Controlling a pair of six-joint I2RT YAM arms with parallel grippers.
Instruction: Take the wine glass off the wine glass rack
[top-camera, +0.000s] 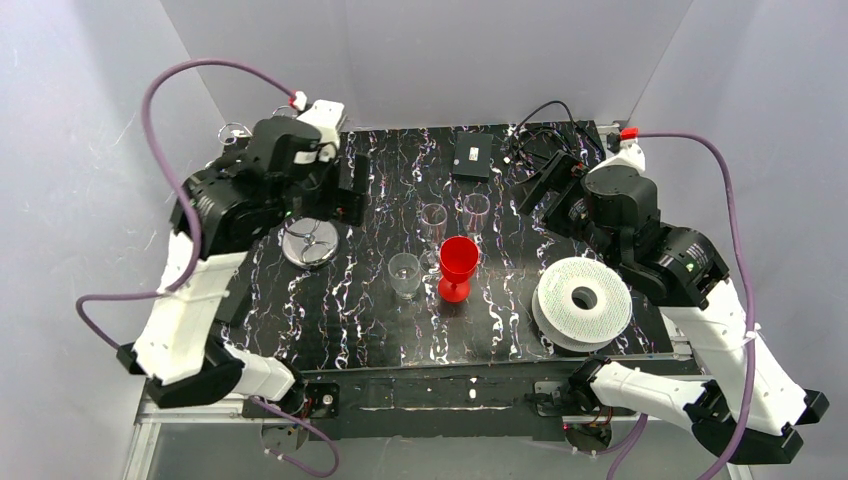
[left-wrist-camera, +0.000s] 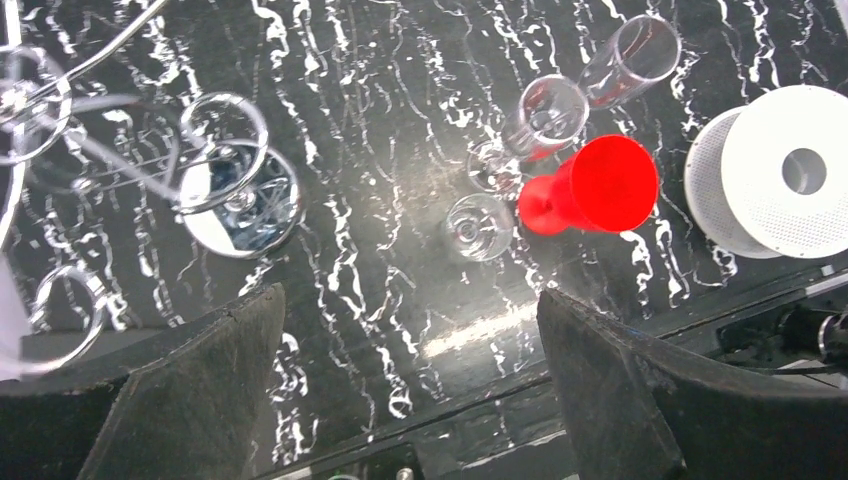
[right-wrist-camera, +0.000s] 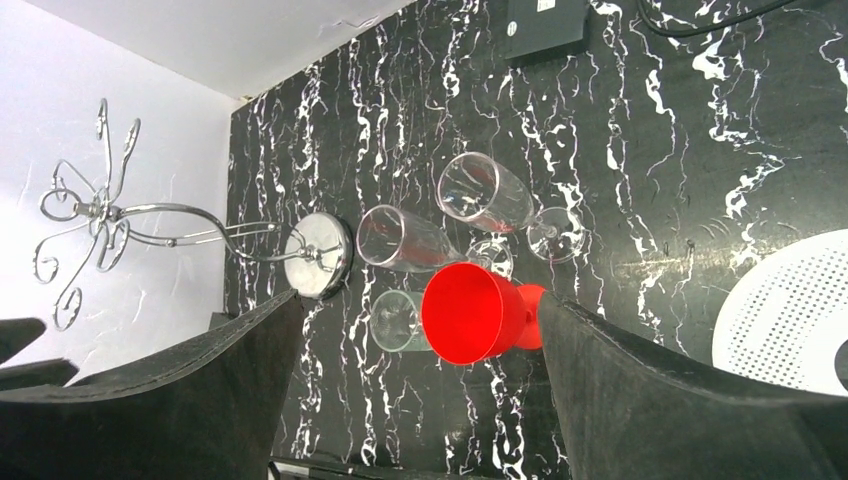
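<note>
Near edge, lower right of the top view: white spool (top-camera: 583, 300) lying flat on the surface (top-camera: 350, 320).

Centre of frame, a tight cluster. Short clear glass (top-camera: 404, 273) stands upright, with the red goblet (top-camera: 458, 265) just to its right. Behind them the left tall glass (top-camera: 434, 222) and right tall glass (top-camera: 477, 210) also stand on the surface.

I can't tell which of these is the task's wine glass. All four stand apart from the wine glass rack (top-camera: 305, 248).

The rack's round shiny base sits left of centre. Its wire arms are mostly hidden under my left arm. The right wrist view shows the curled hooks at the left of that frame.

Left end effector (left-wrist-camera: 408, 300): jaws spread wide, gripping nothing.

Right end effector (right-wrist-camera: 420, 303): jaws also wide, nothing between them.

Far edge, top centre: black box (top-camera: 472, 155).
</note>
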